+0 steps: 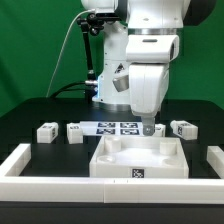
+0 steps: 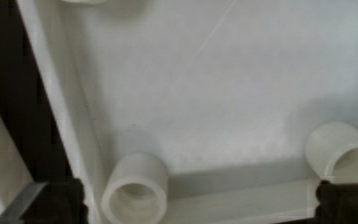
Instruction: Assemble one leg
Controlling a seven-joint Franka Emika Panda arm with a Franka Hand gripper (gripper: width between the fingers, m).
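Leg check: we are seeing four small white plastic post-shaped blocks, each carrying a black-and-white square tag, lying in a row on the black table.
- The first leg [image 1: 46,131] and the second leg [image 1: 74,132] are sitting near each other toward the exterior view's left, beside the marker board [image 1: 118,127].
- The third leg [image 1: 182,128] and the fourth leg are lying toward the exterior view's right.
- None of the four is touching the gripper.

The two-finger gripper [image 1: 149,126] is hanging low at the far rim of the large flat white tray-like piece [image 1: 108,158]. Its fingers are apart.

Container: the wrist view is looking down into the tray-like piece [image 2: 60,100]. We are seeing three short white round stubs, two stubs [image 2: 131,190] next to the wall and the other stub [image 2: 350,158] well apart from them.
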